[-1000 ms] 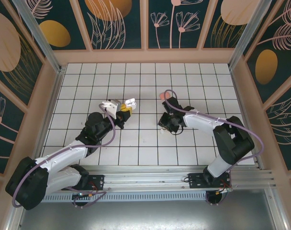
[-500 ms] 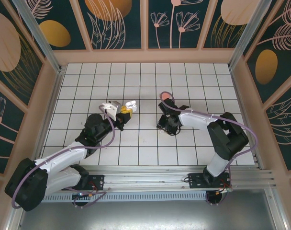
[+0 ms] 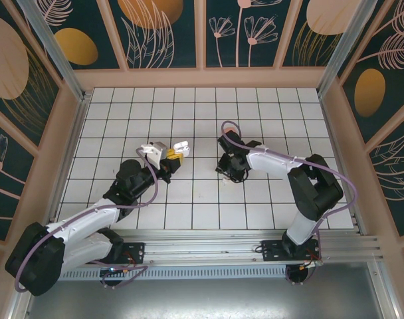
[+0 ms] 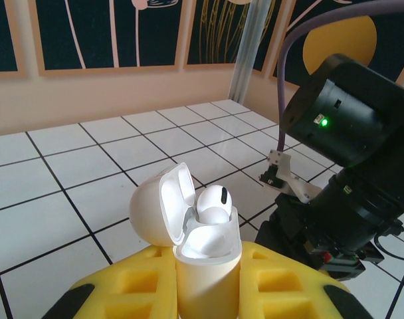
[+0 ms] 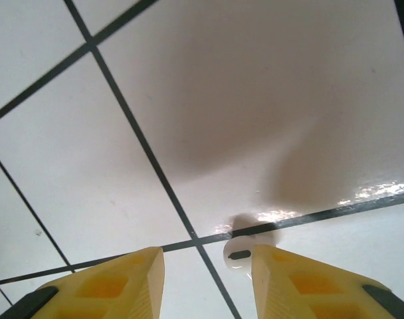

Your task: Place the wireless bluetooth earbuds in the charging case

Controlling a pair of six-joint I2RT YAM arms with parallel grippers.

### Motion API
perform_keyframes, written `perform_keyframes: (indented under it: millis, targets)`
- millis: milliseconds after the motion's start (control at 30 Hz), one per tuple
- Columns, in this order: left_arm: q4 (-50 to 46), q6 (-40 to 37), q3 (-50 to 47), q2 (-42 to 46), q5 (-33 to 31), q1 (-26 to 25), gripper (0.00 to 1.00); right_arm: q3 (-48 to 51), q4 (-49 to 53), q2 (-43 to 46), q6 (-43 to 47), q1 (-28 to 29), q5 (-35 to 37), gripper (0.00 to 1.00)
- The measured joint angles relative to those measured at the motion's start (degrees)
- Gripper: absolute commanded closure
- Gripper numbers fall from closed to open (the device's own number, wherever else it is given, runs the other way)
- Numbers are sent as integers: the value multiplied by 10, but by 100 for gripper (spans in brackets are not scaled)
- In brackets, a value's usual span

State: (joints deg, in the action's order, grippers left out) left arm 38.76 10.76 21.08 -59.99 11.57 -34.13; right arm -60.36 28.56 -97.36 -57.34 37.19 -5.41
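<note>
The left fingers (image 4: 122, 292) clamp the open case (image 4: 205, 266), one earbud (image 4: 214, 203) inside; right of the case, the right fingers (image 5: 302, 282) gape around a loose earbud (image 5: 240, 253).

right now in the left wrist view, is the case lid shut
No, the case has its lid swung open to one side, and a white earbud sits inside.

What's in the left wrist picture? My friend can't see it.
A white charging case, lid open with one white earbud inside, is clamped between the yellow fingers of the left gripper. The black right arm stands close by.
</note>
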Motion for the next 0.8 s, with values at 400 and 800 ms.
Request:
perform_keyframes:
  millis: [400, 800]
  targets:
    - [0, 0, -1, 0, 5, 0, 100, 7, 4, -2, 6, 0, 0, 61]
    - [0, 0, -1, 2, 11, 0, 100, 7, 15, -26, 15, 0, 1, 61]
